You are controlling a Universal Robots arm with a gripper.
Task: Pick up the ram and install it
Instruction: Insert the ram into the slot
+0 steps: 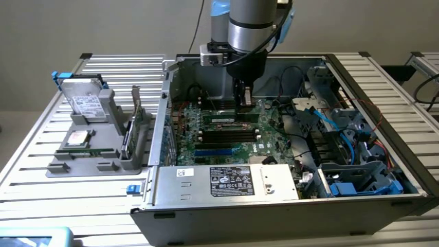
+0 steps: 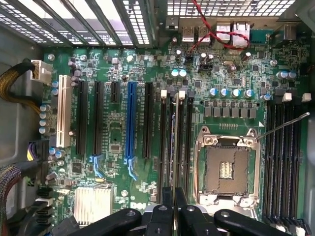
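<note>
Tabletop [image 1: 34,164]: ribbed aluminium slats, matte silver.

Computer case [image 1: 274,218]: open-topped dark grey sheet-metal box, sitting on the tabletop. In the exterior view, a silver boxy unit [image 1: 274,180] with printed labels lies along its 6 o'clock edge. Blue and black cables [image 1: 329,123] crowd the 3 o'clock side.

Arm [image 1: 250,20]: smooth silver cylinder with a blue joint cap. It reaches straight down into the case toward the 12 o'clock wall.

Motherboard [image 2: 114,123]: flat green board on the case floor, carrying long black, white and blue slots. It also holds small round capacitors, a finned silver heat sink [image 2: 92,204] and a square metal-framed processor socket [image 2: 226,167].

Grey moulded holder [image 1: 75,167]: at 9 o'clock from the case in the exterior view. It props a silver hard drive [image 1: 86,103] at a tilt and an upright green card [image 1: 137,121].

The ram [image 2: 172,147]: thin green strip, seen edge-on in the wrist view. It hangs lengthwise over the black memory slots just beside the processor socket, between two white end clips. Whether it touches a slot cannot be told.

Gripper [image 2: 171,216]: black, rounded linkages. Jaws pressed onto the flat faces of the ram, pinching its upper edge.
</note>
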